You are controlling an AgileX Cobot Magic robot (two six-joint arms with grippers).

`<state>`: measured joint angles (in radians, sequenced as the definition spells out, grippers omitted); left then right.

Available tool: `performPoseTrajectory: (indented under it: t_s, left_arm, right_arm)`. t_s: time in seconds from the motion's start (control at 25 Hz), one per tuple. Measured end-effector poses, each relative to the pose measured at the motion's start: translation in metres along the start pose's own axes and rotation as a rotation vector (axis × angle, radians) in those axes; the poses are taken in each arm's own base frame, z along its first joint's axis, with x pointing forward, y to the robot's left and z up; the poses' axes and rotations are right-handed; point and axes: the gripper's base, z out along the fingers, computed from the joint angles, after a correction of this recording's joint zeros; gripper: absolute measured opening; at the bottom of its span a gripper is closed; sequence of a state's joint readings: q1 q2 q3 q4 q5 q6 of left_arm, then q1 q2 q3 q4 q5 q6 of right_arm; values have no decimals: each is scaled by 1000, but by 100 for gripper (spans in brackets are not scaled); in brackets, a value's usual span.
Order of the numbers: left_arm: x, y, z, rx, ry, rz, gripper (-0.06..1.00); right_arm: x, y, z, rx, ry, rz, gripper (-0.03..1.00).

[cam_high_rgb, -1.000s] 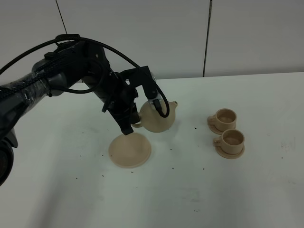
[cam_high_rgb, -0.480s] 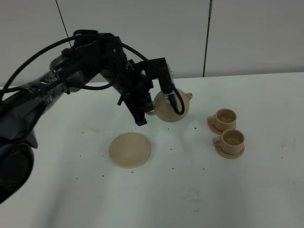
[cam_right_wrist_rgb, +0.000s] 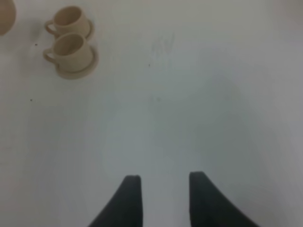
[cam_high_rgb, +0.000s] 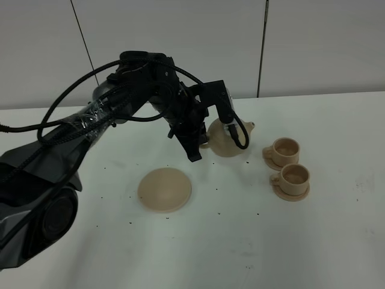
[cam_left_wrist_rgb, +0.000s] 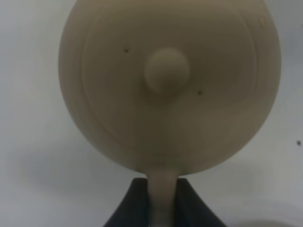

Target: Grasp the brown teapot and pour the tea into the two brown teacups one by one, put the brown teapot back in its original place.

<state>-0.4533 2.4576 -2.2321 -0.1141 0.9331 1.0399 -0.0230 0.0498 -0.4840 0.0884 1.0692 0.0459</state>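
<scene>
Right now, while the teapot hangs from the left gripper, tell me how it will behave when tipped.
The brown teapot looks like rigid matte ceramic, so probably fragile if knocked. The left gripper pinches only its thin loop handle, so the round body may swivel. Its knobbed lid seems merely seated and could slide off.

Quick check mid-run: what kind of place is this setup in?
Likely a lab or test bench, not a kitchen: a white table, plain white panelled wall, and only a staged tea set, the brown teapot and two brown teacups.
</scene>
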Motion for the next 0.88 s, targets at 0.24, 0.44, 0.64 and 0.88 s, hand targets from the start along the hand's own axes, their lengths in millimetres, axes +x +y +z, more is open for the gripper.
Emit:
performPoseTrajectory:
  t_s: [0.24, 0.44, 0.64, 0.88]
  left_arm:
    - [-11, -4, 3, -27, -27, 21, 17]
    - [-10, -4, 13, -32, -28, 20, 17]
    - [-12, -3, 15, -52, -39, 39, 17]
    - [-14, -3, 16, -71, -30, 90, 17]
  right_arm:
    - [0, 0, 0, -1, 0, 1, 24]
    - [0, 0, 0, -2, 0, 1, 24]
    - [0, 0, 0, -3, 0, 1, 24]
    - [0, 0, 0, -3, 0, 1, 24]
